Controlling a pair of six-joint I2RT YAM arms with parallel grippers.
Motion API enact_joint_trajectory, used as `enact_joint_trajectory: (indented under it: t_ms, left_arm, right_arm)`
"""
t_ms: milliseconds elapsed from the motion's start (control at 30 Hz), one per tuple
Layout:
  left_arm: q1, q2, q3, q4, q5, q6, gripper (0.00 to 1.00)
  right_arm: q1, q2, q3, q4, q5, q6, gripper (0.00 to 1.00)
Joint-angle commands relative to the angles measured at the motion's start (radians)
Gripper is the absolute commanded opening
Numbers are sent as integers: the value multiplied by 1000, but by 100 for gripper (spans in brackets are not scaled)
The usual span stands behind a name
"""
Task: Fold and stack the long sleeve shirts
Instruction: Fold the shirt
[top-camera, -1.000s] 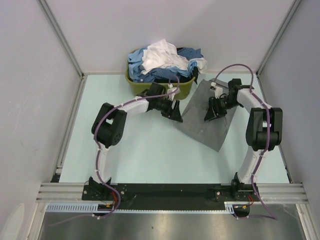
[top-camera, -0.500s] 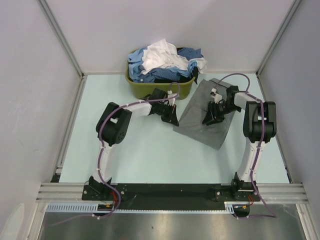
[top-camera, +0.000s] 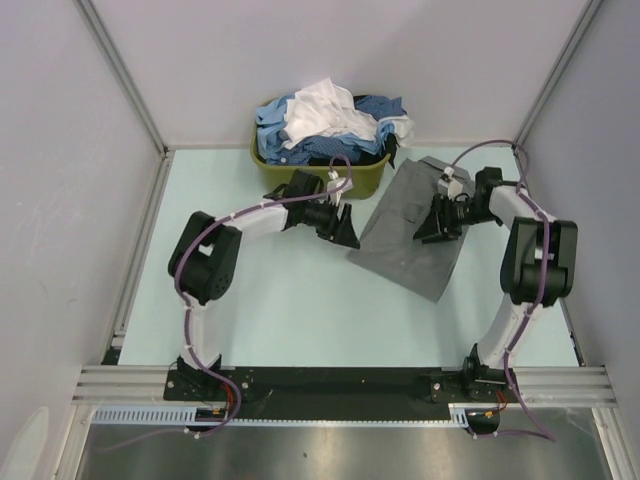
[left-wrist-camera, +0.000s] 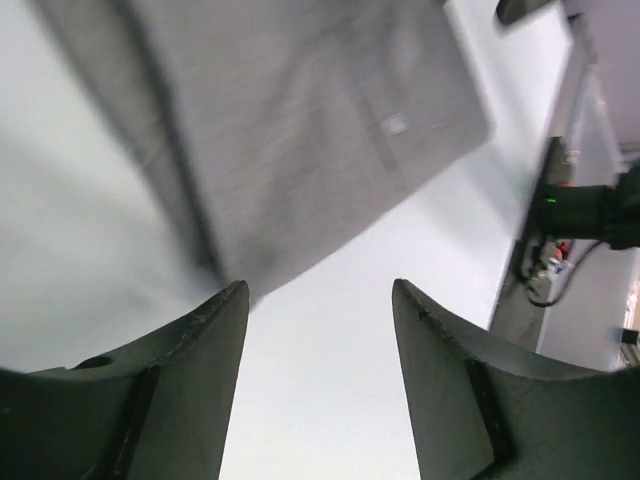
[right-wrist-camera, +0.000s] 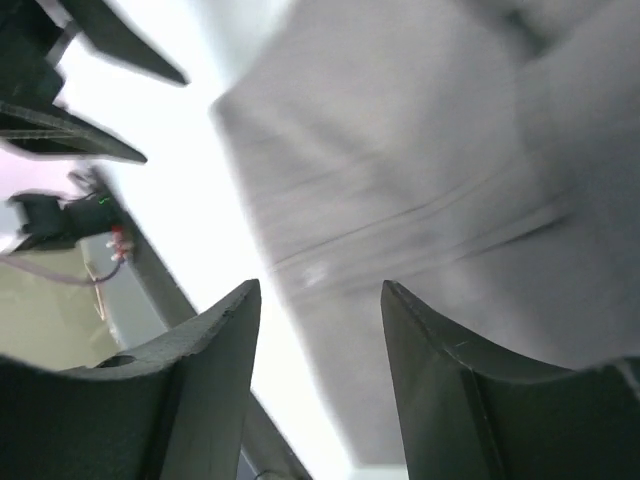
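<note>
A plain mid-grey long sleeve shirt (top-camera: 410, 235) lies folded flat on the pale table, right of centre. My left gripper (top-camera: 343, 226) hovers just off its left edge, open, with nothing between the fingers; in the left wrist view the grey shirt (left-wrist-camera: 300, 130) lies beyond the left gripper (left-wrist-camera: 320, 295). My right gripper (top-camera: 432, 225) is over the shirt's upper right part, open and empty; the right wrist view shows the grey cloth (right-wrist-camera: 420, 200) under the right gripper (right-wrist-camera: 320, 290). More long sleeve shirts (top-camera: 330, 120), white and blue, are heaped in the basket.
An olive-green plastic basket (top-camera: 365, 182) stands at the back centre, close behind the left gripper. Grey walls with metal frame rails enclose the table on three sides. Both arm bases sit on the black rail (top-camera: 330, 385) at the near edge.
The grey shirt has kept practically the same folded shape. The left gripper closed and reopened, drawing back off the cloth's left edge. The right gripper shifted slightly right and opened a little wider.
</note>
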Motion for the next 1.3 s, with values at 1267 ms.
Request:
enact_joint_trajectory:
  t_ms: [1267]
  left_arm:
    - [-271, -184, -178, 103, -496, 1062, 63]
  right_arm:
    - [-66, 137, 43, -36, 263, -28, 29]
